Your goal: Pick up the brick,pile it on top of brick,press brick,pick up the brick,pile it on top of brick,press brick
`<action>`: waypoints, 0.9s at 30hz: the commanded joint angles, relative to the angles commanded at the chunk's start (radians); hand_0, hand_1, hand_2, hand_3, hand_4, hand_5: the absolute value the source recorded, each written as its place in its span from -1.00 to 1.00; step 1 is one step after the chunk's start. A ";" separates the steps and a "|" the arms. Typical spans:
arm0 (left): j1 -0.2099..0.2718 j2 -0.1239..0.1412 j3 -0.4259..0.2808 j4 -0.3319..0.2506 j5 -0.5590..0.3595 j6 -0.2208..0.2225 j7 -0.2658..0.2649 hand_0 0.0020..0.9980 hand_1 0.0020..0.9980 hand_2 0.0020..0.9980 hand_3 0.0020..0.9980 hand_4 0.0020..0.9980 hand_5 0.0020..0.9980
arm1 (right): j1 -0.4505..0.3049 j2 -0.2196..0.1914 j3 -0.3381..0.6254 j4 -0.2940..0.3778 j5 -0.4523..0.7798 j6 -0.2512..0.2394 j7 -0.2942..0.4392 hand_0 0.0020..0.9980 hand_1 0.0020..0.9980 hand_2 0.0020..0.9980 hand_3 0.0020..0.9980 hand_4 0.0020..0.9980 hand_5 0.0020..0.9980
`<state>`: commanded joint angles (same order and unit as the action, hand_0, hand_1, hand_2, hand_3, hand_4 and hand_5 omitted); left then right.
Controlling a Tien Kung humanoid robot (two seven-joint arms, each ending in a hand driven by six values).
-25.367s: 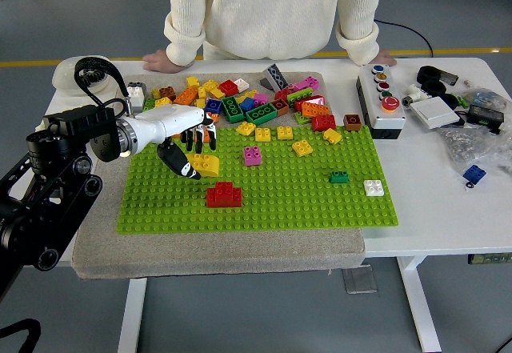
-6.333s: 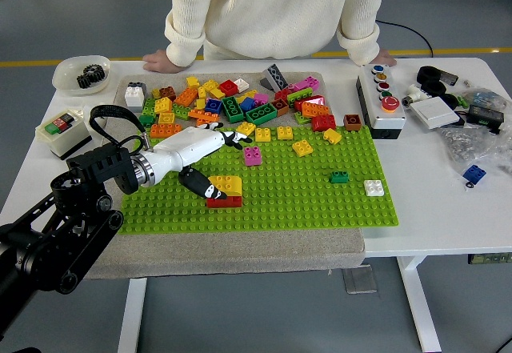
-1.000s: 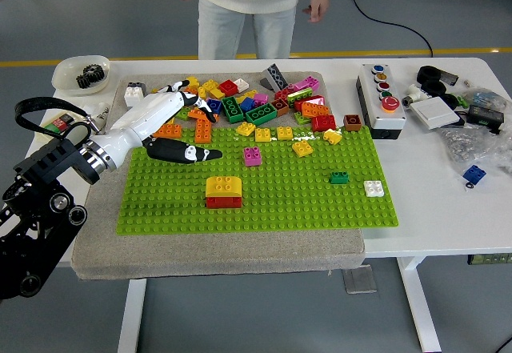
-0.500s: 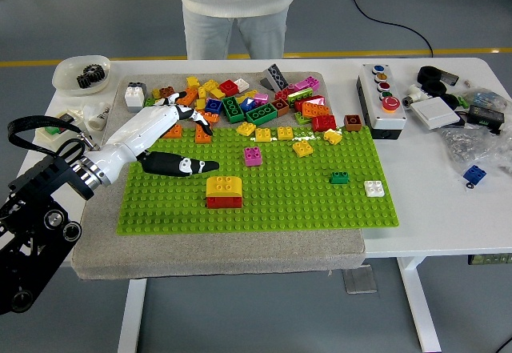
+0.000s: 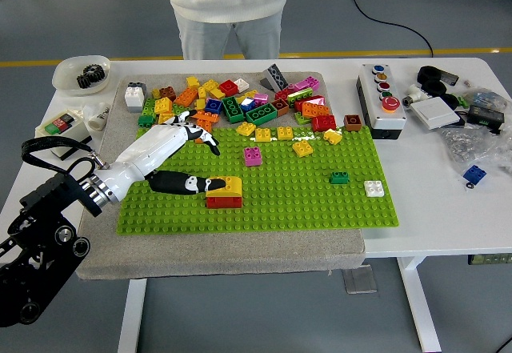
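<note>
A yellow brick (image 5: 225, 183) sits stacked on a red brick (image 5: 225, 201) on the green baseplate (image 5: 320, 201), toward the plate's 8 o'clock corner. The left hand (image 5: 180, 161) lies low over the plate at 9 o'clock of the stack. Its dark thumb (image 5: 186, 183) stretches flat toward the yellow brick, and the tip lies over the middle of that brick's top, though any contact point is too small to be sure. The other fingers (image 5: 202, 136) spread out toward 1 o'clock, apart from the thumb, so the hand is wide and grasps nothing. The left edge of the stack is partly covered by the thumb tip, and the studs under the palm are hidden. The arm runs off toward 8 o'clock, where its black joints are cut by the picture's edge.

At 12 o'clock of the plate a loose pile of bricks (image 5: 240, 101) lies on the grey mat (image 5: 224, 249); many overlap, so single shapes are hard to separate. On the plate itself stand a pink brick (image 5: 254, 156), a small green brick (image 5: 339, 178) and a white brick (image 5: 374, 187). A person (image 5: 228, 9) stands at the far side of the bench (image 5: 448, 209), cut off above the chest; their hands are out of the picture. A button box (image 5: 381, 97) rests at 2 o'clock.
</note>
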<state>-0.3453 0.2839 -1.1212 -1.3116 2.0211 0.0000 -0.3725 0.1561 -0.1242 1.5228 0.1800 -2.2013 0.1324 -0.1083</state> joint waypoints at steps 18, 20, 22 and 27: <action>-0.006 0.006 0.053 0.024 0.098 0.087 -0.050 1.00 0.67 0.54 0.19 1.00 0.92 | 0.002 0.000 0.000 0.000 0.007 -0.001 0.000 0.48 0.30 0.42 0.16 0.62 -0.27; -0.006 0.006 0.057 0.026 0.099 0.091 -0.051 1.00 0.67 0.54 0.19 1.00 0.92 | 0.003 0.000 0.000 0.000 0.008 -0.001 0.000 0.48 0.30 0.42 0.16 0.62 -0.27; -0.008 0.006 0.069 0.038 0.105 0.104 -0.056 1.00 0.67 0.54 0.20 1.00 0.92 | 0.004 0.000 -0.001 0.000 0.010 -0.001 0.001 0.48 0.30 0.42 0.16 0.62 -0.27; -0.019 0.001 0.085 0.063 0.110 0.117 -0.063 1.00 0.67 0.54 0.20 1.00 0.92 | 0.003 0.000 -0.001 0.000 0.010 -0.001 0.001 0.48 0.30 0.42 0.16 0.62 -0.27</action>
<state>-0.3644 0.2850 -1.0365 -1.2487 2.1312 0.1170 -0.4354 0.1596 -0.1244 1.5216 0.1800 -2.1908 0.1313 -0.1071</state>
